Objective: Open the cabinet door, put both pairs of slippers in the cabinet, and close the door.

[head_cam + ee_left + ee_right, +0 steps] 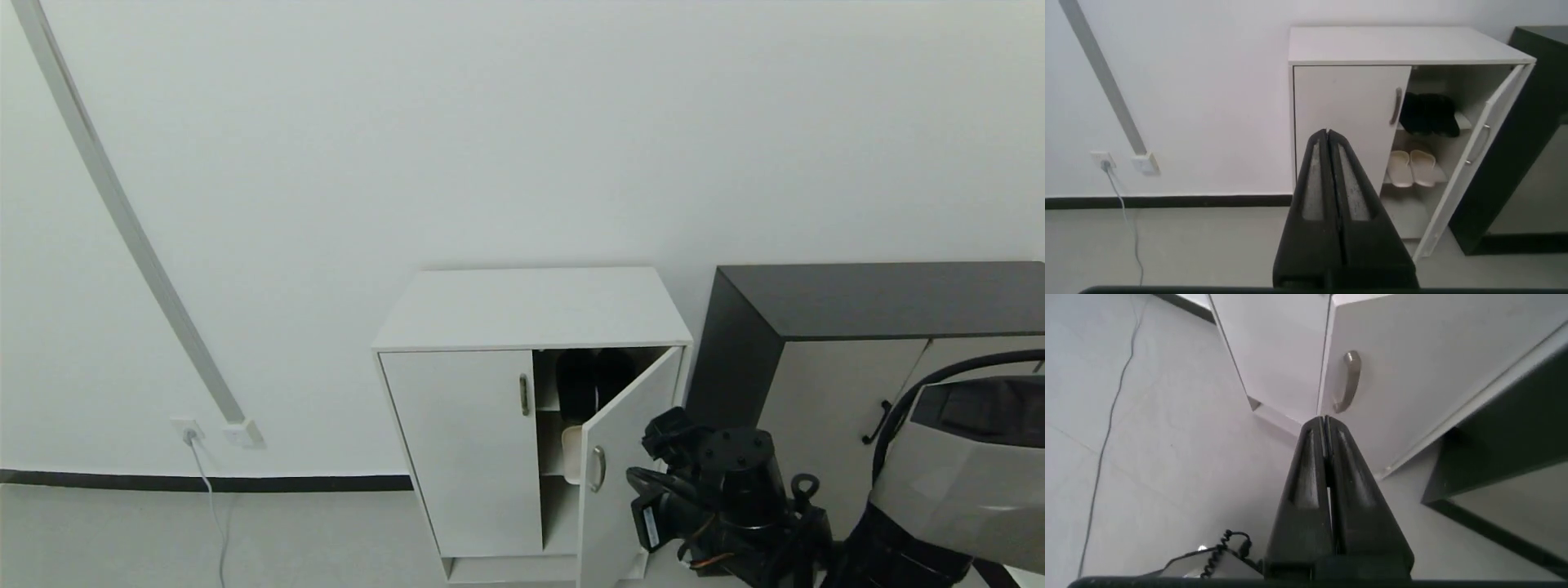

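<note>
The white cabinet [531,306] stands against the wall with its left door [461,449] closed and its right door [624,457] swung partly open. Inside, a black pair of slippers [1429,114] lies on the upper shelf and a white pair of slippers [1417,167] on the shelf below. My right gripper [1327,425] is shut and empty, close in front of the open door, just short of its metal handle [1349,380]. My left gripper [1327,135] is shut and empty, held well back from the cabinet, facing its closed door.
A dark cabinet [865,302] with grey doors stands directly right of the white one, close to the open door's edge. A wall socket with a hanging cable [189,433] and a slanted conduit [122,212] are on the left. Bare floor [204,539] lies left of the cabinet.
</note>
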{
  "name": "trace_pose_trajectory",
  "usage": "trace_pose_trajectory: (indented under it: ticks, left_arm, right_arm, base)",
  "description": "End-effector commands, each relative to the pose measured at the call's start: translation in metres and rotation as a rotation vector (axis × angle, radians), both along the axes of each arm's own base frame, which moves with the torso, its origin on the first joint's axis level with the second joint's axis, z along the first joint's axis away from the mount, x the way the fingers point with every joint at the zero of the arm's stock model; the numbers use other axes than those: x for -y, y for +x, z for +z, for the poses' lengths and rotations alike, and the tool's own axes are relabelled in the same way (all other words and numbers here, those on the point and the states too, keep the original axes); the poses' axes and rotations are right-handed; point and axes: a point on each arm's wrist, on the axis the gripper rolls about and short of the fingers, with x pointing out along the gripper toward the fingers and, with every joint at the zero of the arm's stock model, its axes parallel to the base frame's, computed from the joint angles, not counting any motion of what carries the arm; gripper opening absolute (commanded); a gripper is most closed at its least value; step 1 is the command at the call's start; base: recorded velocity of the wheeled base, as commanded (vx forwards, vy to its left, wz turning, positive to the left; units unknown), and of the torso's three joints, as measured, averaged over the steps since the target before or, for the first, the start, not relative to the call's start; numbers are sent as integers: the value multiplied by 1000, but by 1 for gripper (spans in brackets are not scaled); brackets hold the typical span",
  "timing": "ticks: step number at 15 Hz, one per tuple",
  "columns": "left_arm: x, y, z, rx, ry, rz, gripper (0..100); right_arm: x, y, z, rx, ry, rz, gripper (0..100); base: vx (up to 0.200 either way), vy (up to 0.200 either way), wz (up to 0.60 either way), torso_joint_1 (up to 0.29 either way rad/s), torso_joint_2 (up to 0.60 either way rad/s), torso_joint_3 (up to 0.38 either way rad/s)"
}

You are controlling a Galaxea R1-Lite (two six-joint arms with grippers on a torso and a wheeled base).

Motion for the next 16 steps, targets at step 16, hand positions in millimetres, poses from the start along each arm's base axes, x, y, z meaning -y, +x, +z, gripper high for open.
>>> trace_pose_trajectory:
  ticks: [16]
  left_arm:
    - [0, 0, 0, 0, -4, 2, 0]
  right_arm:
    - [-30, 61, -54, -23, -20, -48, 0]
  base:
    - [25, 0, 0, 1, 0, 1]
